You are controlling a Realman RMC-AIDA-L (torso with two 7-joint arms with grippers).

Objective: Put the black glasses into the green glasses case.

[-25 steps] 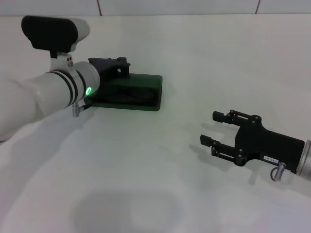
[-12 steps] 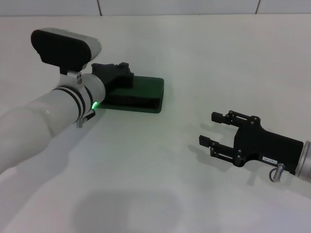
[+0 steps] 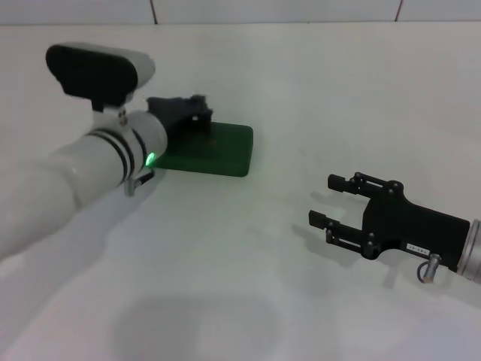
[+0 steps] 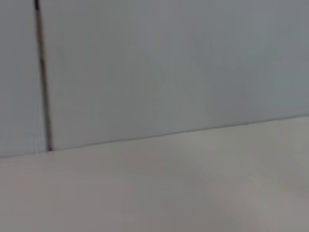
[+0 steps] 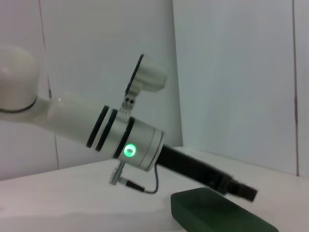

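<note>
Two arms show in the head view. The left gripper (image 3: 197, 113) is moving just above the far edge of the green glasses case (image 3: 214, 150), which lies closed and flat on the white table (image 3: 248, 256); if its fingers are apart or together I cannot tell. The right gripper (image 3: 329, 199) hovers low over the table, well apart from the case, with its fingers spread and nothing between them. The black glasses are not visible in any view, so I judge they are probably inside the closed case.

The left wrist view shows only a bare wall and the table.

The right wrist view shows the left arm (image 5: 96, 133) reaching down to the case (image 5: 217, 212), whose lid is shut.

The case looks hard, smooth and light, so it may slide when pushed; it is better taken across its long sides. The glasses would be thin and fragile.
</note>
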